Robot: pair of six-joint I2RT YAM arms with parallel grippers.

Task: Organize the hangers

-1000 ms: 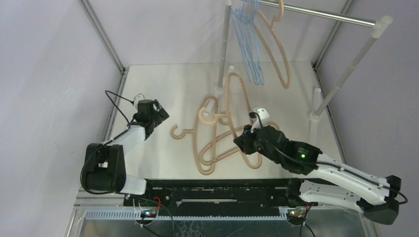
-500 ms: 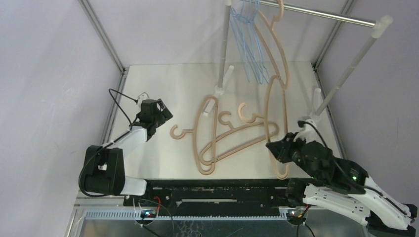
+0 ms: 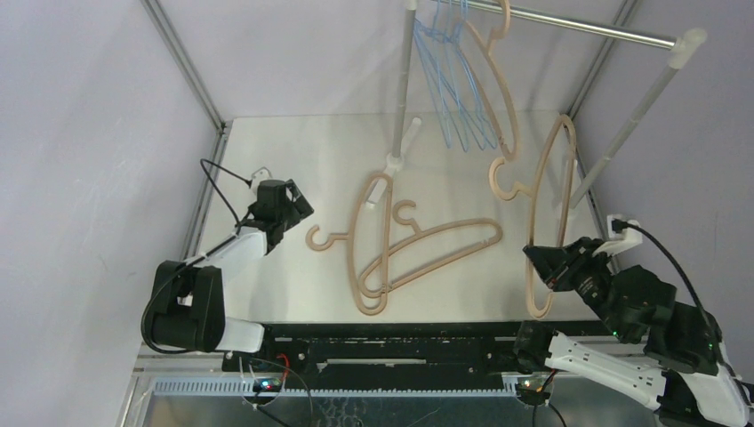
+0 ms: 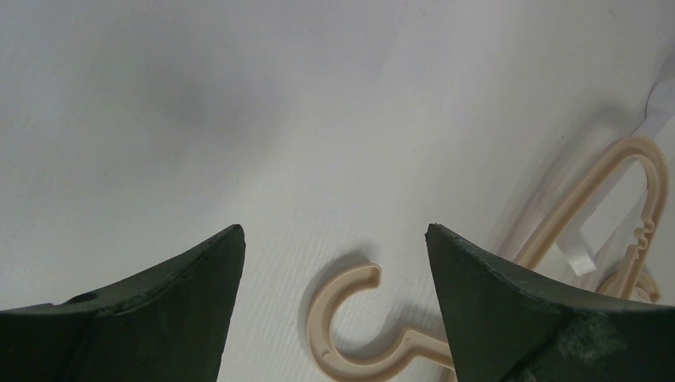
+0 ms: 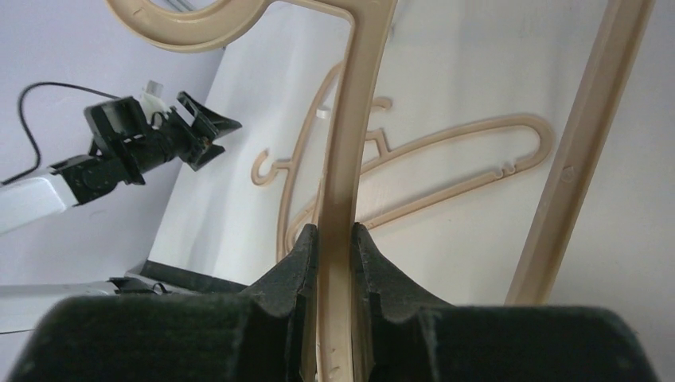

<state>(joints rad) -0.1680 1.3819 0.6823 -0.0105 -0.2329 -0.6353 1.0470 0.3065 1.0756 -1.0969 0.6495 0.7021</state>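
Observation:
My right gripper [image 3: 544,264] [image 5: 336,231] is shut on one arm of a tan hanger [image 3: 536,200] [image 5: 350,143]. It holds this hanger in the air at the right, with the hook [image 3: 500,181] pointing left. Two more tan hangers [image 3: 356,258] [image 3: 445,234] lie overlapping on the table in the middle. My left gripper [image 3: 298,207] [image 4: 334,231] is open and hovers just over the hook [image 4: 344,314] of one of them, touching nothing. Several light-blue hangers [image 3: 455,98] and one tan hanger [image 3: 498,89] hang on the rail.
The silver rail [image 3: 578,28] crosses the back right on slanted white posts [image 3: 622,129] [image 3: 402,98]. The held hanger stands close to the right post. Frame walls close in the table [image 3: 293,160] on both sides. My left arm [image 5: 95,163] shows in the right wrist view.
My right gripper has lifted the tan hanger off the pile and carried it right. The hangers on the rail have swung. My left gripper has barely shifted.

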